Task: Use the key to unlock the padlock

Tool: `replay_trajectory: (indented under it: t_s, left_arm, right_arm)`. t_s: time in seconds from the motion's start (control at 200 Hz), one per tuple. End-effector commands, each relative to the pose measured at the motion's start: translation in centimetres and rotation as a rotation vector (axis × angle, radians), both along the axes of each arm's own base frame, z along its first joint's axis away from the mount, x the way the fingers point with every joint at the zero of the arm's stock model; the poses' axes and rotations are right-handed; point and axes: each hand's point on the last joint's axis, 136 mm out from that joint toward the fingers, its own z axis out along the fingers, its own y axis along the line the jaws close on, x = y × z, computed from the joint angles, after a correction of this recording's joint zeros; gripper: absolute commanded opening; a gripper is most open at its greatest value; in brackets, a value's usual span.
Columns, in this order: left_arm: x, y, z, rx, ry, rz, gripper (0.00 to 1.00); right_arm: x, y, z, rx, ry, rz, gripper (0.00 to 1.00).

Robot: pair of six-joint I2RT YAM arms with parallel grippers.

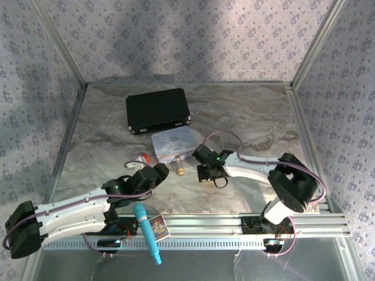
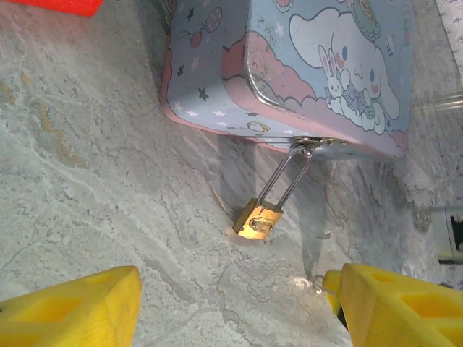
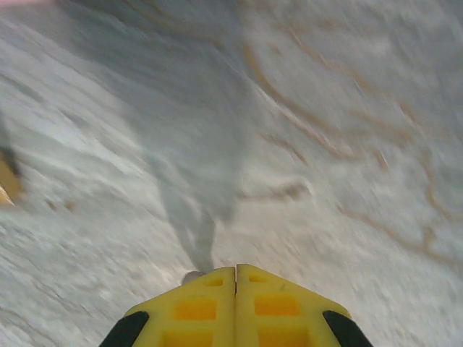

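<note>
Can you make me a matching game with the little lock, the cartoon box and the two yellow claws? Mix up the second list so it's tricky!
Things:
1. padlock
2. tin
3. left claw
4. right claw

What it is like:
A. shut tight
B. brass-gold, shackle hooked on the tin's clasp
C. open wide
D. pastel, with cartoon pictures on the lid

Right pairs: 1-B, 2-D, 3-C, 4-A.
</note>
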Motion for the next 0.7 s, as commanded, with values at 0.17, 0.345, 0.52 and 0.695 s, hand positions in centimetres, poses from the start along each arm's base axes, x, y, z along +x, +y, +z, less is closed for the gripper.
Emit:
replay_trajectory:
  t_s: [0.17,0.345,0.52,0.695]
  left_arm:
    - [0.3,-1.2,0.5,-0.025,-0.001,-0.024,0.72]
    - [0.2,-1.3,0.3,-0.023,0.003,-0.026,0.72]
    - [0.2,-1.2,0.4,-0.023,0.003,-0.026,0.72]
    - [0.2,-1.1,0.1,-0.02,0.005,-0.02,0.72]
  right_arm:
    - [-1.2,-1.2,-0.1,0.039,0.036,-0.078,0.0]
    - [-1.3,-0.4,1.0,0.074,0.012,-0.047,0.0]
    - [-2.2,-0.6,1.1,0.033,0.016,-0.039,0.01]
    - [-2.7,-1.2,0.6,0.026,0.042,-0.045,0.03]
